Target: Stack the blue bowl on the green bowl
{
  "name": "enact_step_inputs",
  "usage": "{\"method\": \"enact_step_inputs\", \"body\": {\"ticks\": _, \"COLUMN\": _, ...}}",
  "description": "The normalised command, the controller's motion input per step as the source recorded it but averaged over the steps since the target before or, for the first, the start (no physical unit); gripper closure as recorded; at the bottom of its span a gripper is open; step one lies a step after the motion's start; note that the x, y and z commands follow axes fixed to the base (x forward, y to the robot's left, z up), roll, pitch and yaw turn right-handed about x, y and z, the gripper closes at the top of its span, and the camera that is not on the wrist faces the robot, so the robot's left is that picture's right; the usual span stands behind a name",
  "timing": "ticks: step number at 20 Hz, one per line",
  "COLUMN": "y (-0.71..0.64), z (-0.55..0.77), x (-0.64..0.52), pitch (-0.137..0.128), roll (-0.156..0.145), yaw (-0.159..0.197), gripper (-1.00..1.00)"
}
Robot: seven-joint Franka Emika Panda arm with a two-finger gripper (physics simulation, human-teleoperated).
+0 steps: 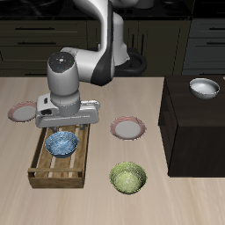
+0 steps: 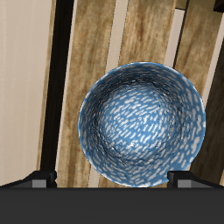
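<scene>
The blue bowl (image 1: 62, 143) sits upright inside a slatted wooden crate (image 1: 44, 173) on the desk (image 1: 176, 198), toward the crate's back end. The tool (image 1: 66, 128) hangs directly above it, with the bowl's whole rim showing in the exterior view. In the wrist view the blue bowl (image 2: 143, 122) fills the middle of the picture, its speckled inside facing up, with the crate's slats (image 2: 92, 52) under it. The 2 fingertips (image 2: 37, 178) show only as small dark corners at the picture's edge, set wide apart, roughly as far as the bowl is broad, and nothing is between them. So the tool is wide open and empty.

The green bowl (image 1: 129, 178) stands free on the desk beside the crate, near the front edge, well apart from the blue one. A pink-rimmed plate (image 1: 128, 128) lies farther back, another plate (image 1: 23, 112) beyond the crate, and a white-grey bowl (image 1: 205, 87) rests on a dark cabinet (image 1: 193, 132).

The blue bowl looks rigid, light and glazed, so likely slippery and not forgiving of a drop. Its body is too broad for the fingers to span comfortably; the better hold is probably the rim wall, 1 finger inside and 1 outside, pinched on a section clear of the crate's side rails. A rim grip may let it tilt, so a level, slow carry seems wise.
</scene>
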Motion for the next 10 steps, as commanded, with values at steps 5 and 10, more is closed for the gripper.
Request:
{"method": "enact_step_inputs", "body": {"ticks": 5, "y": 0.00, "z": -0.07, "x": -0.07, "pitch": -0.002, "roll": -0.011, "yaw": -0.002, "gripper": -1.00}}
{"method": "enact_step_inputs", "body": {"ticks": 10, "y": -0.04, "z": -0.06, "x": -0.01, "pitch": -0.008, "roll": -0.018, "yaw": 0.014, "gripper": -1.00}}
